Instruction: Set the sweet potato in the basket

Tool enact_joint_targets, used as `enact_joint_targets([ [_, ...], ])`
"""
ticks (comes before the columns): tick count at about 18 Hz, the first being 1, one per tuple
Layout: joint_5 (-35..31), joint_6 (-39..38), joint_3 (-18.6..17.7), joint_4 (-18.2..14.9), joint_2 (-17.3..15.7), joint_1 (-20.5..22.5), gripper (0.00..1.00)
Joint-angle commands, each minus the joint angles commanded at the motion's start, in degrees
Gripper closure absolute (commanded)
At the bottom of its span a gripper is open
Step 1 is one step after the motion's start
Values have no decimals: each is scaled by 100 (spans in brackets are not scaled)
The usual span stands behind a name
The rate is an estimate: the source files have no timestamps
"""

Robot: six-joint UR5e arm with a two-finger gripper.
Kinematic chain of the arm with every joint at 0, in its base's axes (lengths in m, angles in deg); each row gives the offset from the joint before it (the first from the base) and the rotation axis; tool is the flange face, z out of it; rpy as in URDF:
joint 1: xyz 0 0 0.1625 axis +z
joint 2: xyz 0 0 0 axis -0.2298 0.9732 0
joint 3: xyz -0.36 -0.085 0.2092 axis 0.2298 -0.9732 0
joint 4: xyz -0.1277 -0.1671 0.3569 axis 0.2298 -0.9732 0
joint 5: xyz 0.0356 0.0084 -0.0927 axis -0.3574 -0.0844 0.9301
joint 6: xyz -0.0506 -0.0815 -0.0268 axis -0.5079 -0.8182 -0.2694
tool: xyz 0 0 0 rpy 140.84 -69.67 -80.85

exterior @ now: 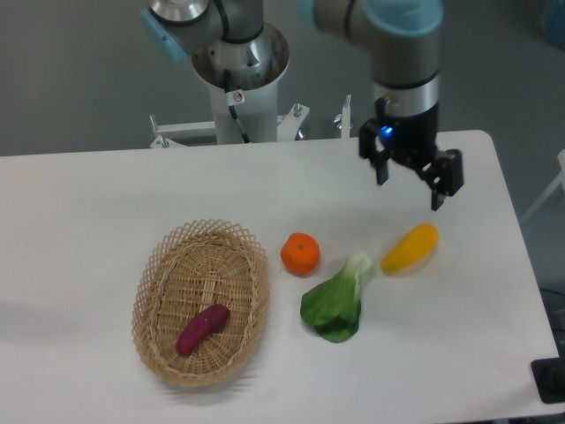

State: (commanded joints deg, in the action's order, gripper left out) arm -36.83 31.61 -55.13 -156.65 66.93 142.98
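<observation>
The sweet potato (203, 329), a small magenta-red tuber, lies inside the oval tan wicker basket (157, 265) at the front left of the table. My gripper (410, 193) hangs open and empty above the right side of the table, far from the basket. It is just behind the elongated yellow fruit (410, 248).
A round orange (300, 253) sits just right of the basket. A green leafy vegetable (336, 303) lies in front of it. The arm's base column (240, 84) stands at the back edge of the white table (88, 203). The table's right edge is near the gripper.
</observation>
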Motion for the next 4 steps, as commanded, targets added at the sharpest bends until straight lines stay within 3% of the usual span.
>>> enact_joint_targets([
  [4,9,19,-44,-1,-35,-17,0],
])
